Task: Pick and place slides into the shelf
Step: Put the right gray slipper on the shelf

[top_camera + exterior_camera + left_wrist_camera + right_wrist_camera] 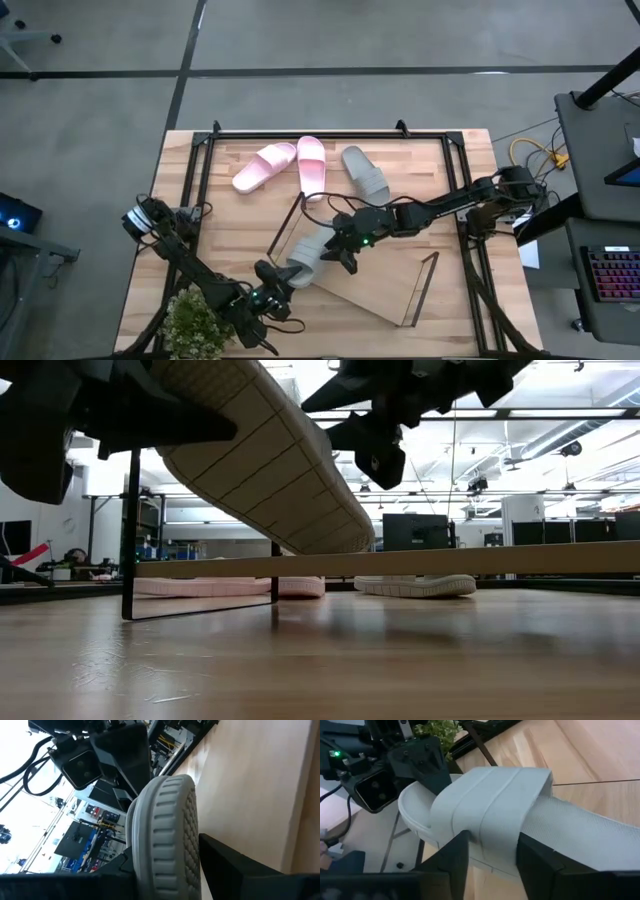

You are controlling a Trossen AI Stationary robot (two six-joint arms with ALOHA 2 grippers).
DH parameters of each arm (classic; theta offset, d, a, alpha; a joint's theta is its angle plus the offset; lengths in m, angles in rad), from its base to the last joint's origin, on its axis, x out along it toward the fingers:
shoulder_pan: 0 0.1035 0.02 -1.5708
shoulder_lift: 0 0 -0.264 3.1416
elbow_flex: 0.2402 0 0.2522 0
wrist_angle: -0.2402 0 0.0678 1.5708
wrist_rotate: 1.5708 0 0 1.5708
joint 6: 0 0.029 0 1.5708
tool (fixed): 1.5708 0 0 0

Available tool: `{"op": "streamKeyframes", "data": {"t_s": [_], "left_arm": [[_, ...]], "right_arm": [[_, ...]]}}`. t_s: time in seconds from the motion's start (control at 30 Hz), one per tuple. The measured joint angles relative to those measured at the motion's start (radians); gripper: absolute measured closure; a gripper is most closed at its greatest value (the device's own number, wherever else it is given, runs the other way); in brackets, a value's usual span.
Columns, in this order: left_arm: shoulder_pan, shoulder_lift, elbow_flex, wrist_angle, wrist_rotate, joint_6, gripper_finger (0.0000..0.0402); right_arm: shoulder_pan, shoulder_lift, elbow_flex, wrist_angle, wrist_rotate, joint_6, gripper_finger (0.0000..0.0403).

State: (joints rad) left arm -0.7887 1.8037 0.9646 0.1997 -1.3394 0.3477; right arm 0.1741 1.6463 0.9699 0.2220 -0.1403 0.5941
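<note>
**Grey sandal held aloft by the left gripper above the shelf**

Seen from above, a small green plant is placed at the lower left of the frame, on the wooden table. Just right of it, the left gripper is clamped on one end of a grey sandal, which is held slanted in the lower centre of the frame. In the left wrist view the sandal's ribbed edge is seen pinched between the dark fingers. From the low view, the patterned sole is shown raised clear of the shelf board.

In the upper centre of the overhead frame, two pink sandals are laid on the table, with a second grey sandal just to their right. The shelf is set at an angle in the lower centre, its wire frames at both short ends.

From the right, the right gripper is reached across to the lifted sandal; its fingers are closing on the wide strap.
</note>
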Motion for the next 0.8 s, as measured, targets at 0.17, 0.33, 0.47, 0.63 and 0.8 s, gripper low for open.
{"op": "streamKeyframes", "data": {"t_s": [0.17, 0.33, 0.47, 0.63, 0.8], "left_arm": [[0.001, 0.000, 0.000, -0.003, 0.003, 0.000, 0.0262], [0.000, -0.001, 0.000, -0.004, 0.005, 0.000, 0.0262], [-0.005, -0.003, 0.006, -0.005, 0.004, 0.001, 0.0262], [-0.009, -0.004, 0.008, -0.003, 0.000, -0.001, 0.0262], [-0.011, -0.004, 0.003, 0.000, -0.002, -0.002, 0.0262]], "right_arm": [[0.000, 0.001, -0.011, 0.001, 0.000, 0.004, 0.0338], [-0.003, 0.004, -0.018, 0.004, 0.004, -0.017, 0.0389], [-0.012, 0.004, -0.026, 0.006, 0.021, -0.029, 0.0393], [-0.024, 0.004, -0.029, 0.007, 0.020, -0.057, 0.0394], [-0.037, 0.004, -0.030, 0.002, 0.021, -0.078, 0.0394]]}}
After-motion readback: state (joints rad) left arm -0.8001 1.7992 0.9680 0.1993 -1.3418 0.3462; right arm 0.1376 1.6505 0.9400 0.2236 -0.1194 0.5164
